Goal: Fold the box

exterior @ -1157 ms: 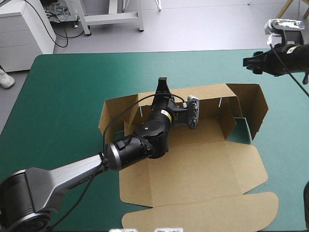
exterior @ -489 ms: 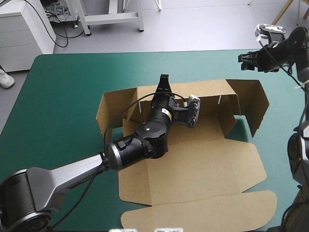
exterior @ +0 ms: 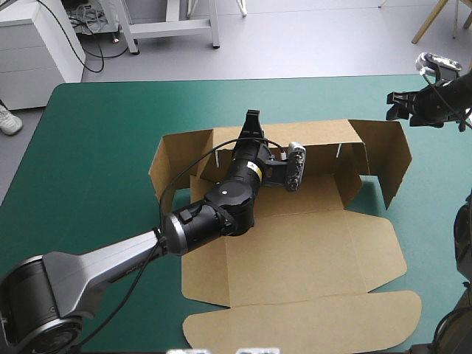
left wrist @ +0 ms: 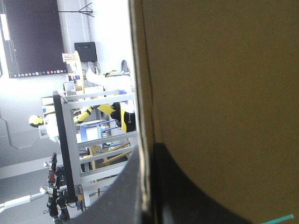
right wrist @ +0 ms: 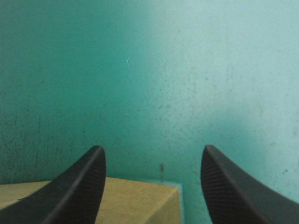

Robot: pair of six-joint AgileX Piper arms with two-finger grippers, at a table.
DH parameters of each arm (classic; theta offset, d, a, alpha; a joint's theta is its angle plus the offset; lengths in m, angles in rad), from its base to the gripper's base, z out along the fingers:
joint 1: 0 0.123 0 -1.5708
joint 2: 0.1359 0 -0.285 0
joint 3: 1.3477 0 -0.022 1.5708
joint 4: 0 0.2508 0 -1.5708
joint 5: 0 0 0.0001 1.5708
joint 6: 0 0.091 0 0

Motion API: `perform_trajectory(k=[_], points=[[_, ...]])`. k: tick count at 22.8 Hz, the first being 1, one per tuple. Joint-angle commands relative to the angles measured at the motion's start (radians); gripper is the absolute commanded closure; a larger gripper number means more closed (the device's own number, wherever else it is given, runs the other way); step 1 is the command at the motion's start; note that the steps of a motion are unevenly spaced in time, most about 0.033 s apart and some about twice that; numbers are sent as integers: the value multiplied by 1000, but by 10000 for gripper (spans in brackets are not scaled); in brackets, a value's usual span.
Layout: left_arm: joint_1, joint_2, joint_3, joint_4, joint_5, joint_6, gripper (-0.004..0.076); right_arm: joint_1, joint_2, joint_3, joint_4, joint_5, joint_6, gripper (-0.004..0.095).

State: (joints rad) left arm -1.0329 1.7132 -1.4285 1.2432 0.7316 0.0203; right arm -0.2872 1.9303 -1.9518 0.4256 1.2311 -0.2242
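At centre of table (exterior: 96,147): box (exterior: 295,251), long axis left to right, far wall raised; left gripper (exterior: 252,118) clamped on that wall's top edge; right gripper (exterior: 393,105) spread, above right end flap, nearer to it.

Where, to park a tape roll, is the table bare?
Bare teal-green cover runs leftward from the box to the edge, and along the far edge. Crowded: the box's back wall, gripped by the left claw; the right claw hovers far right.
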Motion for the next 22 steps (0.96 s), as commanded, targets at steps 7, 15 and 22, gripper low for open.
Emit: perform_trajectory(k=[7, 15, 22], points=[[1, -5, -30, 59, -15, -32, 734, -4, -58, -14, 79, -28, -44, 369], [1, -4, -30, 73, -21, -51, 734, -4, -88, 84, 113, -28, -78, 386], [1, -4, -30, 73, -19, -51, 734, -4, -273, 376, 240, -122, -224, 387]])
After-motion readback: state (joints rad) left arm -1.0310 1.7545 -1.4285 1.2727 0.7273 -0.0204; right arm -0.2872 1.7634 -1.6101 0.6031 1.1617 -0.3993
